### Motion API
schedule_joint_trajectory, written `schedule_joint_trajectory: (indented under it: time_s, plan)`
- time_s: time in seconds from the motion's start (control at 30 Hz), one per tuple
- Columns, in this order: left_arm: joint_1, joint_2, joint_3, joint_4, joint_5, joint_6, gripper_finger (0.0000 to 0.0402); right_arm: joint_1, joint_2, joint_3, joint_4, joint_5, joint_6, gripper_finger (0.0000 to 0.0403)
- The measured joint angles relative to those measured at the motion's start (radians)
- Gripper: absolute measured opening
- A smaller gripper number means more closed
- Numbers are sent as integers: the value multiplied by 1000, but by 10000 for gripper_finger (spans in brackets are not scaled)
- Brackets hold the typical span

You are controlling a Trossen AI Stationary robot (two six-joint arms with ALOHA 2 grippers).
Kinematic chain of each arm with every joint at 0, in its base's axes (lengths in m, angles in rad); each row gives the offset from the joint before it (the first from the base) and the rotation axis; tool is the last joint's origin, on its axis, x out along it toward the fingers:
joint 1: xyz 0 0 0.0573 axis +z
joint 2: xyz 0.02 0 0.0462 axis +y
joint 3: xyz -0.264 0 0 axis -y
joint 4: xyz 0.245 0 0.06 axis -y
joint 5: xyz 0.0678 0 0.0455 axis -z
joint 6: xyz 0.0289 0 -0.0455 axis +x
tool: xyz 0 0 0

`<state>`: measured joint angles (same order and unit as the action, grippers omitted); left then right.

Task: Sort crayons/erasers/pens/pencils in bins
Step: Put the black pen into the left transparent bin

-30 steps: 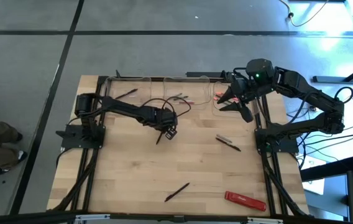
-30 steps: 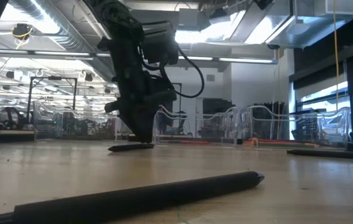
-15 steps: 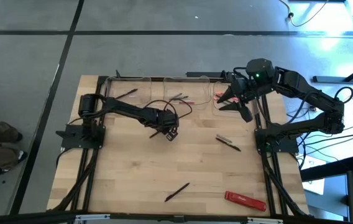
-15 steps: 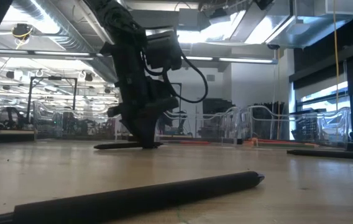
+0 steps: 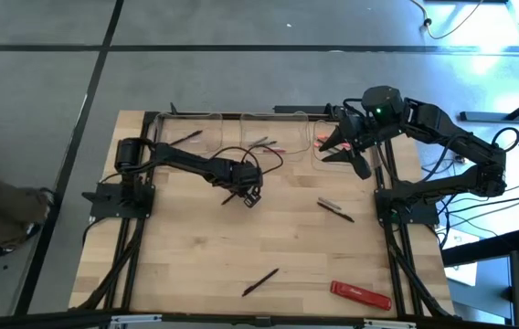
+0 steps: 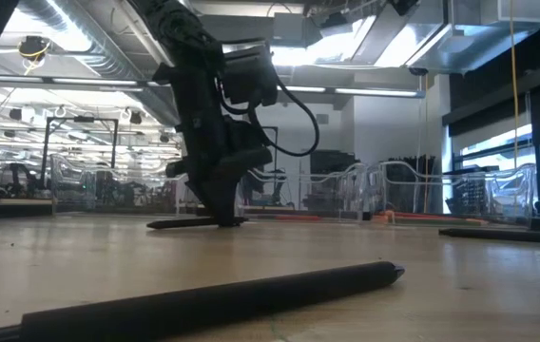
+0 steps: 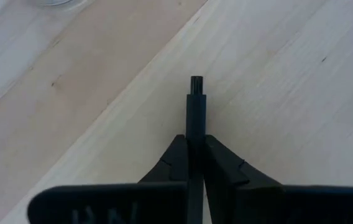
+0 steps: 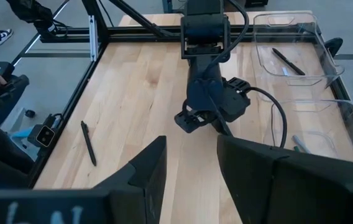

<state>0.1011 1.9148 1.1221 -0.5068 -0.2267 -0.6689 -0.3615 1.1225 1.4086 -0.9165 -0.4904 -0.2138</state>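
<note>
**Pale wood, black pen pinched**

Pale wooden counter (image 5: 195,256) spreads beneath me. Three clear bins (image 5: 191,137) line its far edge. My right fingers (image 5: 340,152) hang spread above the rightmost bin. My left fingers (image 7: 195,163) are pressed onto a black pen (image 7: 195,115) at the counter's middle, just near of the bins. Another pen (image 5: 260,281) lies near the front edge; a red bar (image 5: 361,294) sits to its right.
</note>
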Motion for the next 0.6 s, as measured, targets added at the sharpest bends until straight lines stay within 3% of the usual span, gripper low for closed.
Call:
schedule_joint_trajectory:
  time_s: [0.27,0.6]
  plan:
    - [4,-51,-5,-24,32,1,11,0,0,0,-1,0,0,145]
    - [17,-219,-5,-106,40,11,11,0,0,0,-2,1,0,145]
